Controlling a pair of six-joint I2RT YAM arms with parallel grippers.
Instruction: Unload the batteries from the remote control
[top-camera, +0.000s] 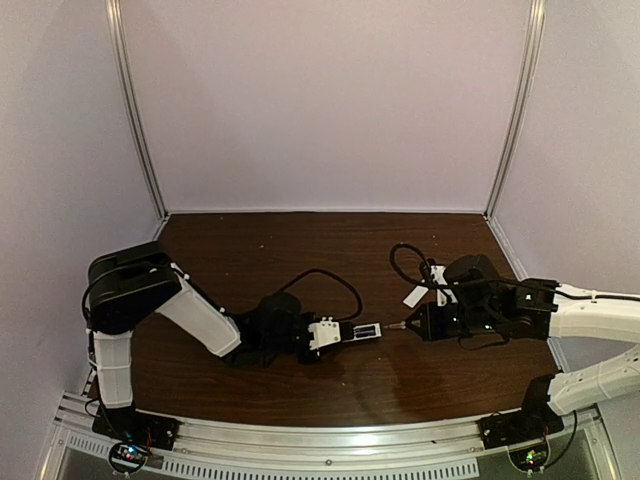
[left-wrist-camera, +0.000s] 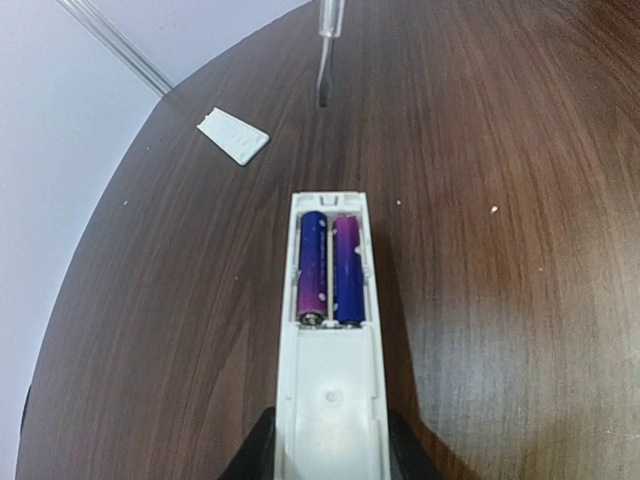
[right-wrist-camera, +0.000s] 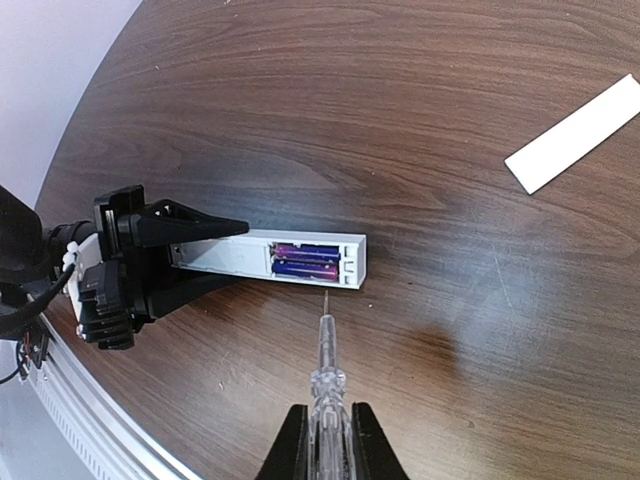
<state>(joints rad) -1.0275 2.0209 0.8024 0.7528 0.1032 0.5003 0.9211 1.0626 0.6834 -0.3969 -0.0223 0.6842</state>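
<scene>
The white remote control (left-wrist-camera: 330, 385) is held above the dark wooden table with its battery bay open. Two purple-blue batteries (left-wrist-camera: 331, 268) sit side by side in the bay. My left gripper (left-wrist-camera: 330, 432) is shut on the remote's closed end. It also shows in the top view (top-camera: 322, 334) with the remote (top-camera: 362, 331). My right gripper (right-wrist-camera: 328, 412) is shut on a clear-handled screwdriver (right-wrist-camera: 326, 365). The screwdriver's tip points at the battery end of the remote (right-wrist-camera: 215, 256), a small gap away.
A thin flat white strip (right-wrist-camera: 575, 133) lies loose on the table beyond the remote; it also shows in the left wrist view (left-wrist-camera: 233, 135) and the top view (top-camera: 414, 296). A black cable (top-camera: 330, 280) loops over the table behind the left gripper. White walls enclose the back.
</scene>
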